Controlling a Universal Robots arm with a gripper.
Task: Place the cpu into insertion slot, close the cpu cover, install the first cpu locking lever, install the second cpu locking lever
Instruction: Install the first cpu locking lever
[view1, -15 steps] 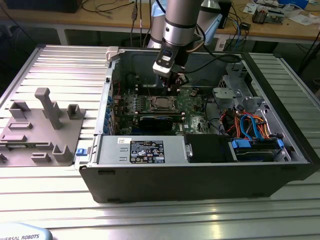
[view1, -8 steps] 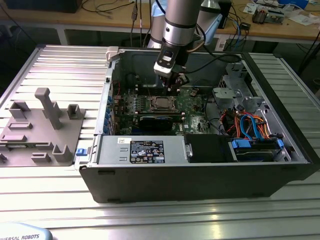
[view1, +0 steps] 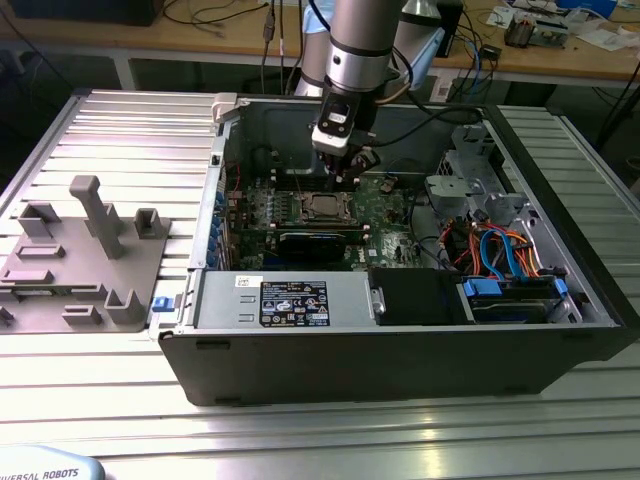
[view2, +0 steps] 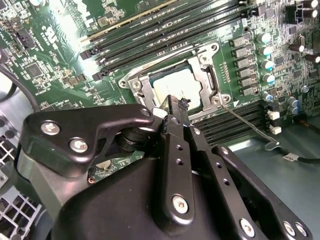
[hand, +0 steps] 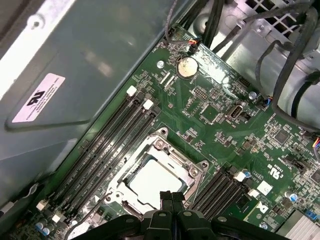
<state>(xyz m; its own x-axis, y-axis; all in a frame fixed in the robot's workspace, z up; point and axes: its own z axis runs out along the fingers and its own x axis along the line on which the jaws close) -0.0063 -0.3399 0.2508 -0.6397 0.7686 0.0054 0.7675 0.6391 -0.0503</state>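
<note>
1. The cpu (view2: 175, 86) lies flat in the insertion slot (hand: 161, 136), its pale metal face turned up toward the open side of the case (view1: 400, 350). It is close to square, so it has no clear long axis. Its edges run parallel to the black memory slots (hand: 107, 145) on either side of it.
2. The cpu cover (view2: 199, 75), a thin silver frame, lies down over the chip, which shows through its central window.
3. A locking lever (view2: 250, 126), a thin bare wire rod with a hooked end, slants away from one socket corner across the memory slots. I cannot tell whether it is latched.
4. The gripper (view2: 174, 105) is black and bolted. Its two fingers are pressed together with nothing between them, their tips just over the edge of the cover. In the exterior view the chip sits at about seven o'clock from it.
5. The green motherboard (hand: 215, 100) is glossy and crowded with small parts, among them a round silver coin cell (hand: 187, 66).
6. In the exterior view the grey steel case rests on a ribbed aluminium table (view1: 300, 440). It holds the board at its centre and blue and orange cables (view1: 500, 245) at three o'clock. A grey plastic fixture (view1: 90, 250) stands outside it at nine o'clock.
</note>
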